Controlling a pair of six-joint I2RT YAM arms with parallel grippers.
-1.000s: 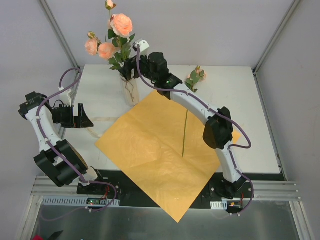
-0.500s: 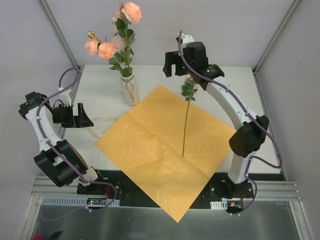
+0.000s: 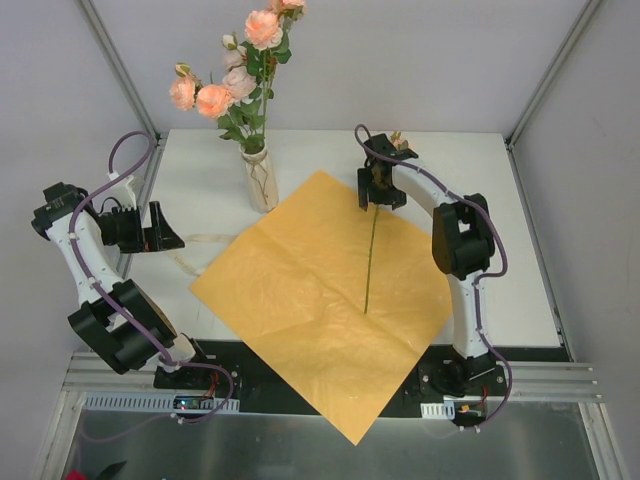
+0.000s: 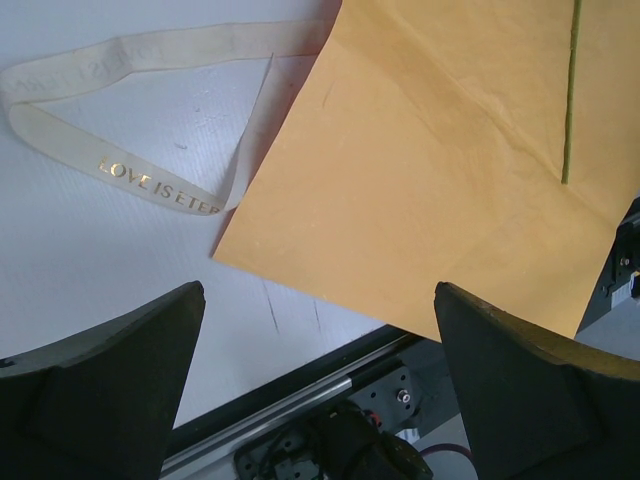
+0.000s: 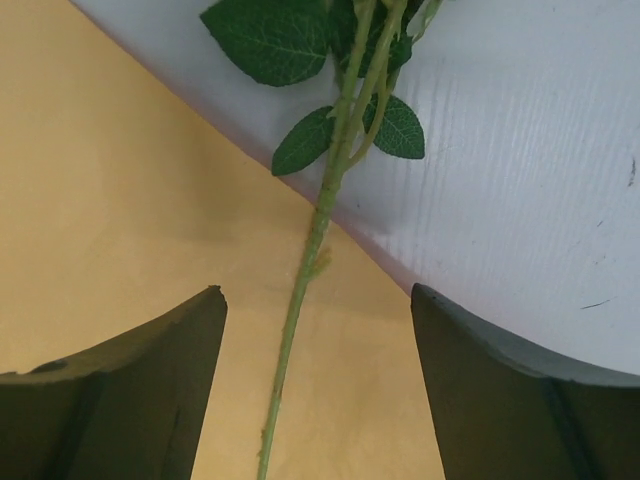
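- Orange paper (image 3: 300, 300) is lying flat on the table (image 3: 200, 165), with the rose stem (image 3: 370, 265) resting across it.
- My right gripper (image 5: 315, 293) is hovering astride that stem, fingers spread, seemingly not touching it.
- My left gripper (image 4: 320, 295) is hanging spread wide near the ribbon (image 4: 150, 182).

Leafy rose stem (image 3: 371, 255) flat on orange paper (image 3: 300, 290)

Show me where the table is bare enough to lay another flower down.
Bare white table right of the orange paper, and the far strip between the vase and the right gripper. The paper's left half is also free. Crowded: the left side, with ribbon and left gripper, and around the rose stem under the right gripper.
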